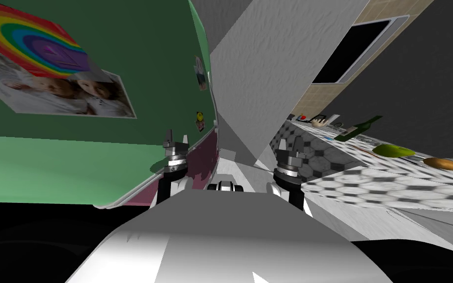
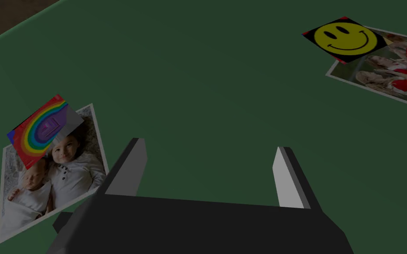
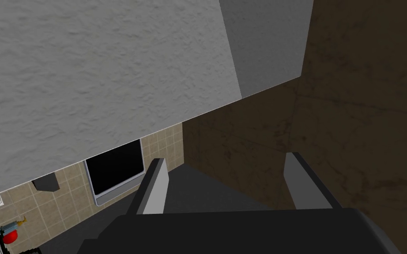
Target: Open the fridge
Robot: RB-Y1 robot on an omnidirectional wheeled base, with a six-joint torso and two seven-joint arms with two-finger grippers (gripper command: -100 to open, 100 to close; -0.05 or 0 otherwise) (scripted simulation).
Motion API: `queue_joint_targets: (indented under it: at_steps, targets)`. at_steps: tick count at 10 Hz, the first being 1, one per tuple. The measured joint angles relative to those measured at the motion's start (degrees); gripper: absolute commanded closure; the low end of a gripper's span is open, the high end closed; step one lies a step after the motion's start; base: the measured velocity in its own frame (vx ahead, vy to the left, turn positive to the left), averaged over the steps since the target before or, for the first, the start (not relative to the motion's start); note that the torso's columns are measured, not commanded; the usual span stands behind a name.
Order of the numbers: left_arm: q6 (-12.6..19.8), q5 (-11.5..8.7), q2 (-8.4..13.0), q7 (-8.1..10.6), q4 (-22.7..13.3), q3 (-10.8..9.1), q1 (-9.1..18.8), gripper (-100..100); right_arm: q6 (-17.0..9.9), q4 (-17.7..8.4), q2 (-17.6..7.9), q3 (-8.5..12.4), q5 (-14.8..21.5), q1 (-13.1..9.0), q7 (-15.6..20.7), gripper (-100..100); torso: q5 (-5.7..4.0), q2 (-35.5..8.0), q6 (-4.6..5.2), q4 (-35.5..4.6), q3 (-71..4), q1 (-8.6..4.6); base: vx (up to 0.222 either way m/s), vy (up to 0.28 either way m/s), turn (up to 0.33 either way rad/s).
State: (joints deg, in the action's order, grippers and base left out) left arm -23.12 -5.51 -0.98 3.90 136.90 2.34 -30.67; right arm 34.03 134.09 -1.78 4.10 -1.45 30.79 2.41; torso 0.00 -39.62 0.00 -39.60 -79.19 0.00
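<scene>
The left fingers (image 2: 130, 169) stand spread and empty, the green fridge door (image 2: 224, 88) flat ahead of their tips — a children's photo (image 2: 65, 176) beside one, a smiley sticker (image 2: 346, 39) off past the other — while the right fingers (image 3: 154, 189) gape empty too.

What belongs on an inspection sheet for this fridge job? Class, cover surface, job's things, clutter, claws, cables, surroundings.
Surface: grey-and-white hexagon-patterned countertop on my right.
Job's things: dark green fridge door, close ahead.
Clutter: square rainbow magnet, children's photo and yellow smiley magnet on the door; dark green bottle and round green fruit on the countertop.
Claws: left claw open, facing the door; right claw open, facing a grey textured wall.
Cables: nothing seen.
Surroundings: tan tiled wall with a black framed panel.
</scene>
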Motion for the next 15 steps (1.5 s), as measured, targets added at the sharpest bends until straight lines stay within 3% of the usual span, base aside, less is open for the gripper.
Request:
queue_joint_targets:
  at_steps: [2,8,11,15]
  targets:
    - [-0.52,-0.26,2.51,0.28,-1.30,0.09,0.03,-100,-0.01,-0.03,0.00,0.00,0.00,0.01,0.00,0,0.00,-2.33,0.00,-2.41,-5.15,-0.03,0.064,-0.014,-0.046]
    - [-4.82,-1.96,8.09,2.30,-9.42,-0.28,0.38,-100,0.00,-0.03,0.01,0.00,0.00,0.02,0.00,0,-0.01,-2.65,0.00,-2.67,-5.40,-0.03,0.096,-0.010,-0.059]
    - [-6.84,-3.32,9.89,3.79,-14.59,-0.98,1.77,-100,0.00,-0.03,0.00,0.00,0.00,0.02,0.00,0,0.01,-2.61,0.00,-2.67,-5.42,0.03,0.117,-0.008,-0.065]
    - [-9.48,-4.20,10.58,4.86,-19.82,-0.78,1.86,-100,0.00,-0.03,0.00,0.00,0.00,0.02,0.00,0,0.00,-2.72,-0.02,-2.70,-5.35,0.02,0.087,-0.010,-0.059]
